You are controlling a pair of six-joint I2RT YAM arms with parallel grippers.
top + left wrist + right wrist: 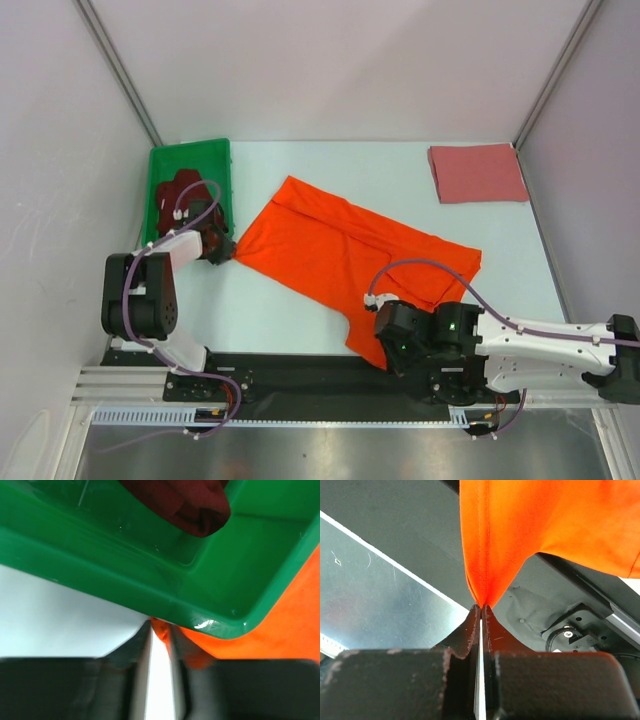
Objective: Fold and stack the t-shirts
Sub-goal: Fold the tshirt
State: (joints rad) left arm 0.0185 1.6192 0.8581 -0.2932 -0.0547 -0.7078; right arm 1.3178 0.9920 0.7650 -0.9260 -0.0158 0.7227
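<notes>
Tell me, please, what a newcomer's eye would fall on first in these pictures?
First, the bright orange shirt, spread slantwise across the middle of the table; the left claw pinches its left corner and the right claw pinches its near edge. Next, the pink shirt lies folded at the far right corner, and the maroon shirt sits crumpled in the green bin at the far left.

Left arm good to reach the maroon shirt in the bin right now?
Probably not yet: the left end effector is shut on the orange shirt. The maroon shirt lies uncovered in the bin beside it, so likely after release.
</notes>
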